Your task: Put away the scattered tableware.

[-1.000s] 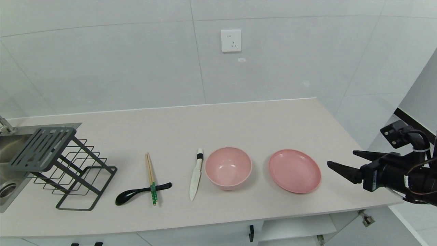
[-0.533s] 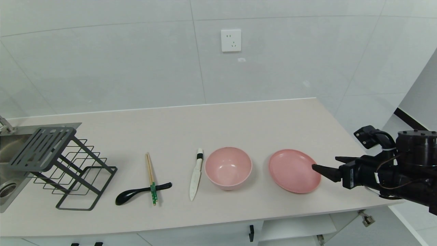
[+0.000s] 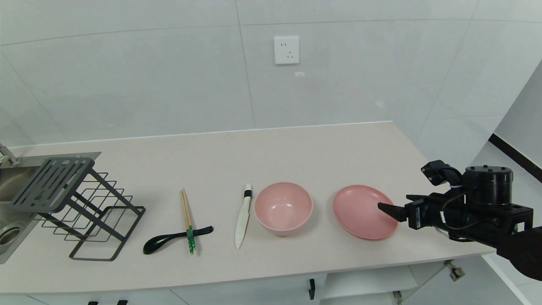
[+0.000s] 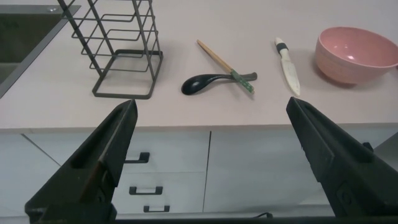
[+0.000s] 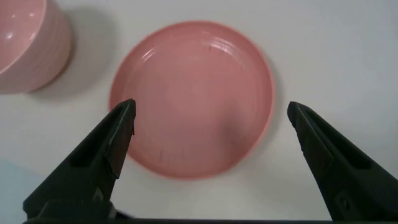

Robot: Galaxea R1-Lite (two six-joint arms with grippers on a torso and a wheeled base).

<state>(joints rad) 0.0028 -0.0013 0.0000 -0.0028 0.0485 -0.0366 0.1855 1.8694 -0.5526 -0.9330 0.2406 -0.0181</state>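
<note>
A pink plate (image 3: pixel 365 211) (image 5: pixel 193 98) lies on the counter's right part, beside a pink bowl (image 3: pixel 283 208) (image 4: pixel 357 53) (image 5: pixel 25 40). Further left lie a white knife (image 3: pixel 243 215) (image 4: pixel 286 56), a pair of chopsticks (image 3: pixel 187 220) (image 4: pixel 225 65) and a black spoon (image 3: pixel 173 239) (image 4: pixel 211 81) under the chopsticks. A dark dish rack (image 3: pixel 76 203) (image 4: pixel 121 43) stands at the left. My right gripper (image 3: pixel 391 206) (image 5: pixel 211 134) hangs open over the plate's right edge, fingers straddling it. My left gripper (image 4: pixel 211 134) is open, in front of the counter, higher than its top.
A steel sink (image 3: pixel 10 207) sits at the far left behind the rack. The counter's front edge (image 3: pixel 254 275) runs above white cabinets with dark handles (image 4: pixel 140 174). A wall socket (image 3: pixel 286 50) is on the tiled wall. Bare countertop lies behind the tableware.
My right gripper has moved left and down until its fingers are over the pink plate's right edge. The tableware has not moved.
</note>
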